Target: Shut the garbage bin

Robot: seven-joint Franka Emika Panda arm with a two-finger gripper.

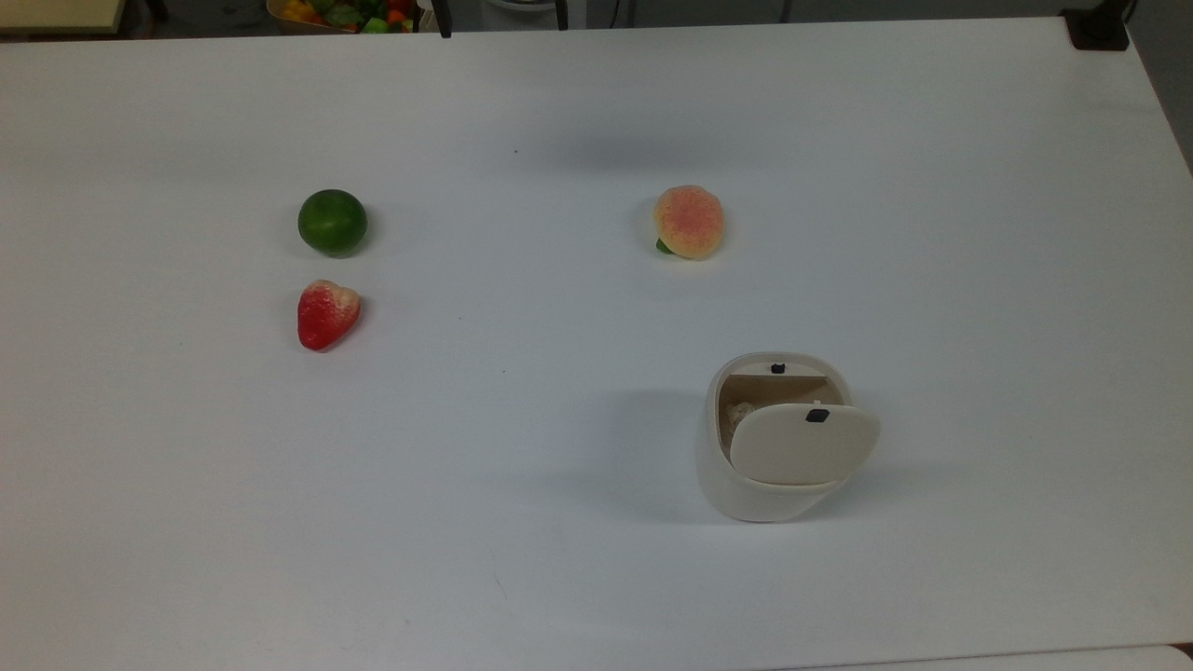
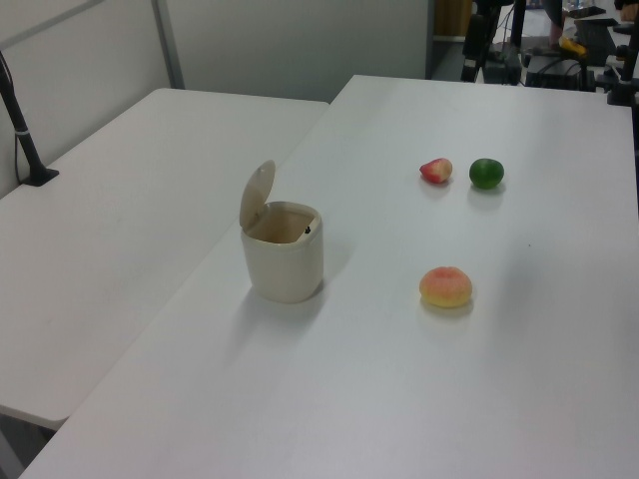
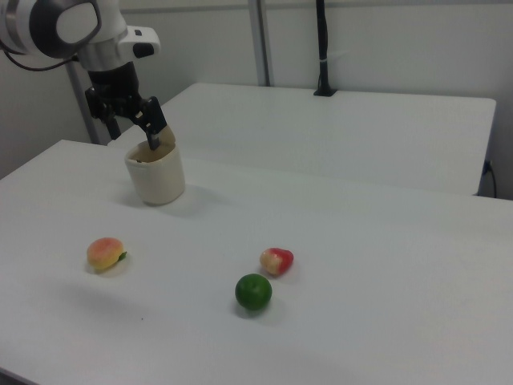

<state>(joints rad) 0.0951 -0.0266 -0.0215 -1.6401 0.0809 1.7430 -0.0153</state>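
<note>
The garbage bin (image 1: pixel 760 466) stands on the white table (image 1: pixel 559 559), on the top view's right side, its lid (image 1: pixel 803 443) tipped up on the hinge and the mouth open. In the right view the gripper (image 3: pixel 136 120) hangs above the bin, close to the camera; its fingers are apart. A sideways shove could topple the light bin, or the lid might spring back unlatched
</note>
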